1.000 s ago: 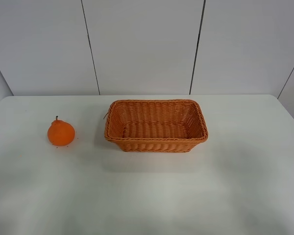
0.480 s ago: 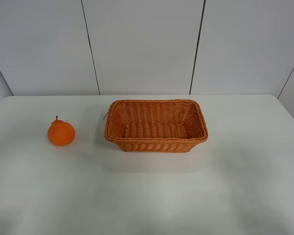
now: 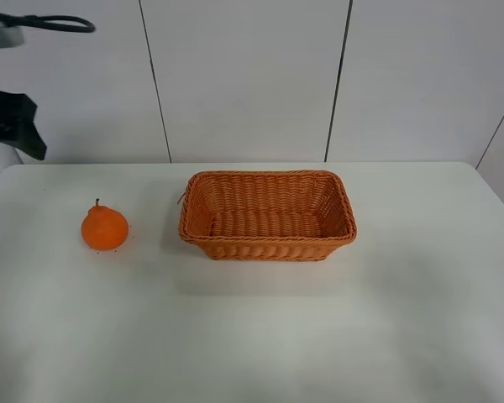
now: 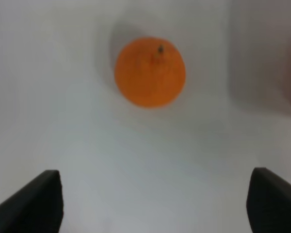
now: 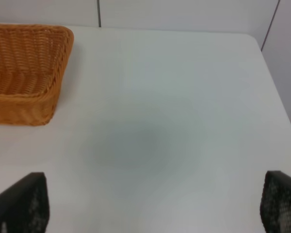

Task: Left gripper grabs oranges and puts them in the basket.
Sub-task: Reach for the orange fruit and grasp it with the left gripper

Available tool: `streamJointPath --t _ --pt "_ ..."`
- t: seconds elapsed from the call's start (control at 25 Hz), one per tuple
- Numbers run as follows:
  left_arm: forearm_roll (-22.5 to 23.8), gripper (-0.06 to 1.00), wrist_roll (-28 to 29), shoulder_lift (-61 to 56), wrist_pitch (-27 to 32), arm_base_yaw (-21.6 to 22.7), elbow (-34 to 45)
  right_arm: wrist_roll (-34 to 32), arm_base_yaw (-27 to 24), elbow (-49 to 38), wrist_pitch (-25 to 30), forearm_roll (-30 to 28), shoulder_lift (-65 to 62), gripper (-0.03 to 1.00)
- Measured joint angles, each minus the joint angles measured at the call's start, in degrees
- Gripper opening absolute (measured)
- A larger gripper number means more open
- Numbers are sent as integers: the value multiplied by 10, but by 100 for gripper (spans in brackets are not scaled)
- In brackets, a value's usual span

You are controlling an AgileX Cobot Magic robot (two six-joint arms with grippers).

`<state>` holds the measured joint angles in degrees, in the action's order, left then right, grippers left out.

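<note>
The orange [image 3: 104, 227] stands on the white table [image 3: 252, 336], left of the wicker basket [image 3: 267, 216], which holds nothing. A black part of my left arm [image 3: 17, 124] shows high at the far left, above and behind the orange. In the left wrist view the orange [image 4: 150, 71] lies ahead of my left gripper [image 4: 155, 204], apart from it; its fingers [image 4: 39, 201] are spread wide and hold nothing. My right gripper [image 5: 155, 204] is open and empty over bare table, right of the basket [image 5: 24, 73].
White wall panels [image 3: 244, 75] stand behind the table's far edge. The table's right edge [image 5: 276, 97] shows in the right wrist view.
My left arm has come into the exterior view at the upper left, with its cable loop above it. The orange and the basket have not moved.
</note>
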<state>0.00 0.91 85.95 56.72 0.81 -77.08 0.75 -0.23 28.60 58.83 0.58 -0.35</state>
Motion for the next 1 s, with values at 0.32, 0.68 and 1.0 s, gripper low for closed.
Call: streamJointPath --t 0.32,0.68,1.0 --pt "0 87 0 259 3 0 -174 0 0 0 0 0 0 69" --pt "-4 87 -5 385 23 0 -220 0 0 0 0 0 0 69" --pt "-28 86 -29 411 15 0 -222 0 0 0 0 0 0 69"
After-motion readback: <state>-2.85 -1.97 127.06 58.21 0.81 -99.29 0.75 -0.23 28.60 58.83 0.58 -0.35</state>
